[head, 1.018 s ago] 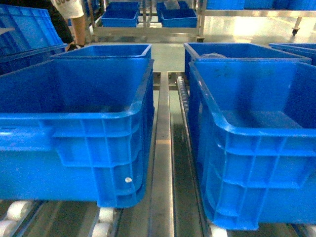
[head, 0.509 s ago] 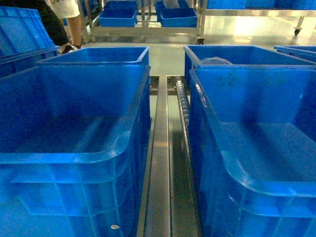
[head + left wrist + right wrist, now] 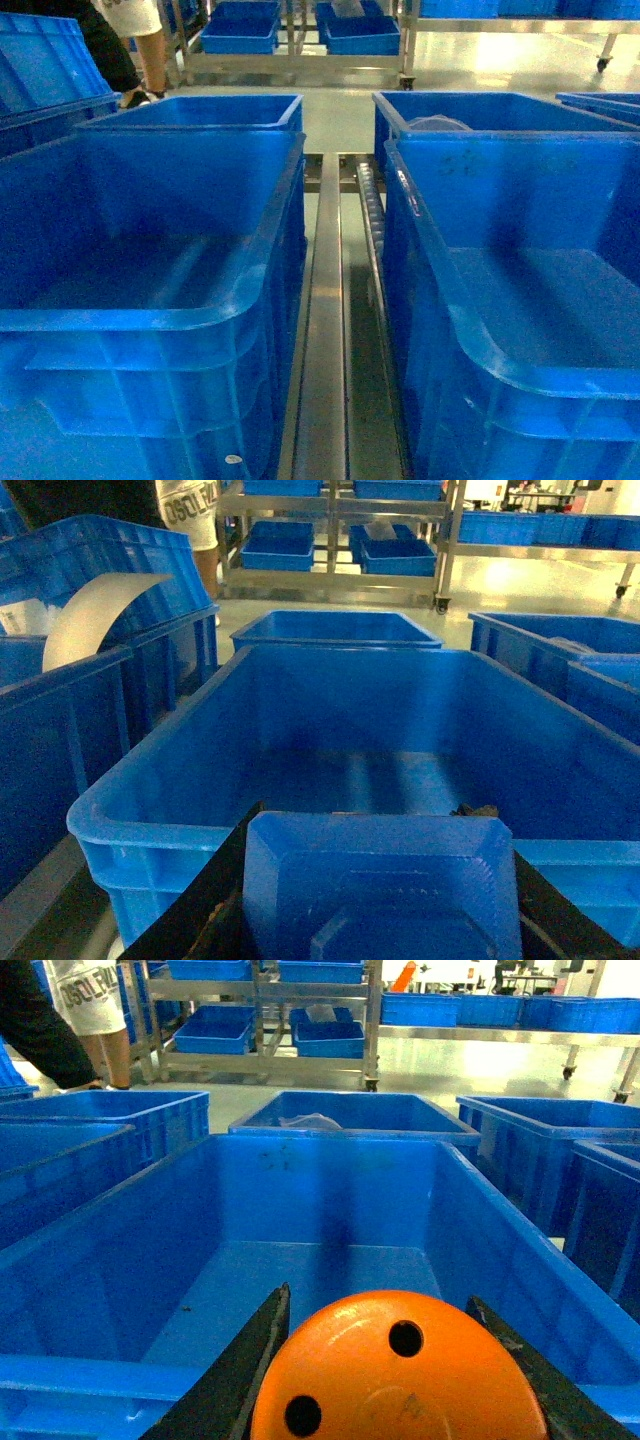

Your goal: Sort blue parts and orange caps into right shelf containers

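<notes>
In the left wrist view a blue part (image 3: 380, 890) sits between the black fingers of my left gripper (image 3: 375, 825), which is shut on it just short of the near rim of a large blue crate (image 3: 150, 815). Over on the right wrist view, an orange cap (image 3: 400, 1385) with two small holes is held in my right gripper (image 3: 378, 1305), shut on it at the near rim of another blue crate (image 3: 60, 1370). The head view shows these two crates, left (image 3: 150, 320) and right (image 3: 480, 350), both with bare floors. Neither gripper appears in the head view.
A metal roller rail (image 3: 325, 330) runs between the two crates. More blue crates (image 3: 200, 110) stand behind them and to both sides. A black object and a wrapped post stand at the back left near steel shelving (image 3: 300, 60). A white roll (image 3: 95, 615) sits in the crate to the left.
Earlier the head view closed in on the two crates, so they fill more of the frame. In the last half second almost nothing has shifted.
</notes>
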Motion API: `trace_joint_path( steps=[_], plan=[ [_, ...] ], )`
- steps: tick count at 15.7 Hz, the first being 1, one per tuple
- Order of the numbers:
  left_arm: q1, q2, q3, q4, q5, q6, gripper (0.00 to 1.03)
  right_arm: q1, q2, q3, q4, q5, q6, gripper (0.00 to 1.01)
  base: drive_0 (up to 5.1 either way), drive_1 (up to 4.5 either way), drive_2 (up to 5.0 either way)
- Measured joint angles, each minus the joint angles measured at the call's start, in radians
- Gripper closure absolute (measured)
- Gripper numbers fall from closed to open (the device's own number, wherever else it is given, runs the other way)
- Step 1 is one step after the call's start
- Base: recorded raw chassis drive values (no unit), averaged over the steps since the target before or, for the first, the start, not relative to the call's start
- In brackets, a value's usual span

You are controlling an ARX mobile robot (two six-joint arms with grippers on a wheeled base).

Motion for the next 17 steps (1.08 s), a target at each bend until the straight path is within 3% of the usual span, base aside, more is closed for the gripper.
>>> trace_joint_path(
  steps=[17],
  plan=[
    [0.000,0.000,0.000,0.000,0.000,0.000,0.60,0.000,0.000,0.000,0.000,0.000,0.000,0.57,0.0,0.00,0.0]
  ],
)
